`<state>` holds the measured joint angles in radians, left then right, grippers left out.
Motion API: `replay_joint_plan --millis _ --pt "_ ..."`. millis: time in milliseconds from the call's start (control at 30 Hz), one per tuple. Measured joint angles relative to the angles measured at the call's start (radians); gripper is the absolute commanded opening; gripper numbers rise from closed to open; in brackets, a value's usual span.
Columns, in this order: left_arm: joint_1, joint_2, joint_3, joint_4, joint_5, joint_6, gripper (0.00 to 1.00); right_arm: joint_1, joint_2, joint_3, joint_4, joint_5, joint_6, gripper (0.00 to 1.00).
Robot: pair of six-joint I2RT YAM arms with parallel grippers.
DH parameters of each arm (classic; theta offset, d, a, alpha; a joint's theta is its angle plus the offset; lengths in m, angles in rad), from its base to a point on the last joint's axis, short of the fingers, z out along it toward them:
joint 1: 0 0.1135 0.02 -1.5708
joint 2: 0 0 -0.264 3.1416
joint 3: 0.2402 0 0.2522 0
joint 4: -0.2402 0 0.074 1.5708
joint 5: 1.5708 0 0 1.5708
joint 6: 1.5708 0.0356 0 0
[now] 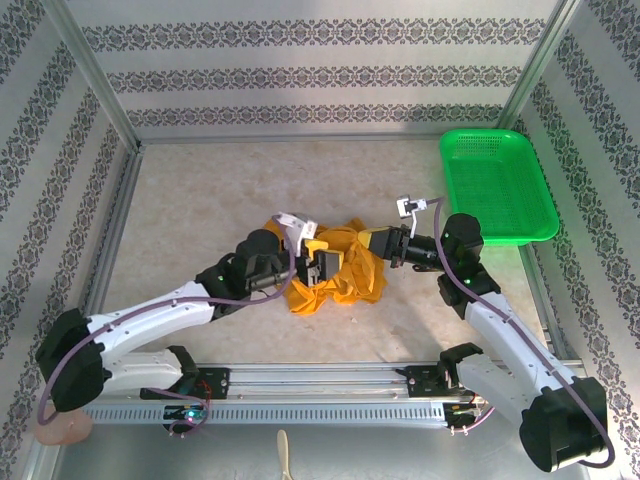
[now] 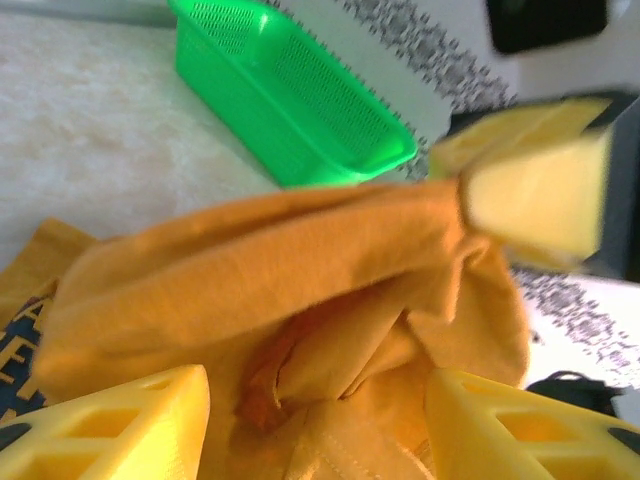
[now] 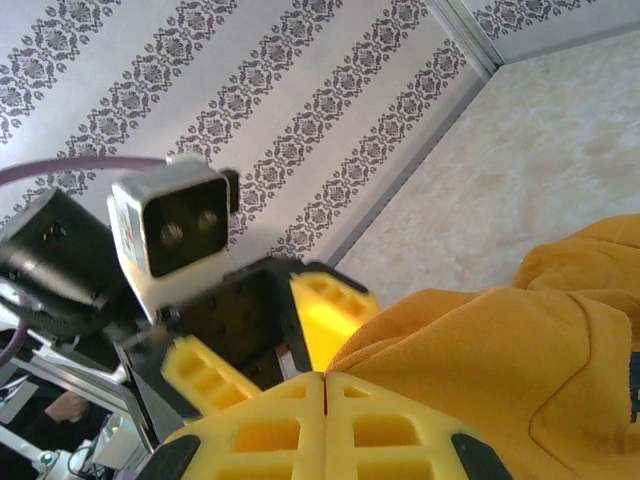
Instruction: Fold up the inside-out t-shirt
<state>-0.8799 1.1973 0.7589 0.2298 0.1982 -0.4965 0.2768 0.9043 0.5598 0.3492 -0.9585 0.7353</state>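
The inside-out t-shirt (image 1: 340, 268) lies crumpled in a mustard-orange heap at the middle of the table. My left gripper (image 1: 325, 255) is over the heap's left part, open. In the left wrist view its yellow fingers (image 2: 110, 425) stand wide on either side of bunched folds (image 2: 330, 350). A bit of the dark print (image 2: 15, 350) shows at the left edge. My right gripper (image 1: 368, 245) is at the heap's right end, shut on a pinch of the t-shirt (image 3: 480, 350). Its jaws (image 3: 325, 380) are pressed together, and the cloth rises towards them (image 2: 540, 190).
A green plastic basket (image 1: 497, 185) stands at the back right, close behind the right arm, also seen in the left wrist view (image 2: 300, 100). Patterned walls and metal frame posts (image 1: 100, 80) enclose the table. A rail (image 1: 320, 378) runs along the near edge. Bare tabletop (image 1: 200, 200) lies at the back left.
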Motion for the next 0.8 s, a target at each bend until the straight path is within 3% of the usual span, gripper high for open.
replay_joint_plan --millis 200,467,633,733,800 --pt "-0.076 0.095 0.053 -0.067 -0.107 0.061 0.62 0.000 0.000 0.000 0.000 0.006 0.000 0.00" --pt "-0.096 0.135 0.122 -0.102 -0.193 0.104 0.62 0.000 0.000 0.000 0.000 0.013 0.000 0.00" --pt "-0.102 0.181 0.171 -0.137 -0.212 0.126 0.47 -0.007 0.000 0.000 0.003 0.019 0.000 0.00" --pt "-0.103 0.187 0.171 -0.167 -0.222 0.136 0.34 -0.015 0.000 0.000 0.005 0.027 0.001 0.00" --pt "-0.103 0.188 0.171 -0.182 -0.229 0.140 0.20 -0.025 0.000 -0.005 0.008 0.027 0.002 0.00"
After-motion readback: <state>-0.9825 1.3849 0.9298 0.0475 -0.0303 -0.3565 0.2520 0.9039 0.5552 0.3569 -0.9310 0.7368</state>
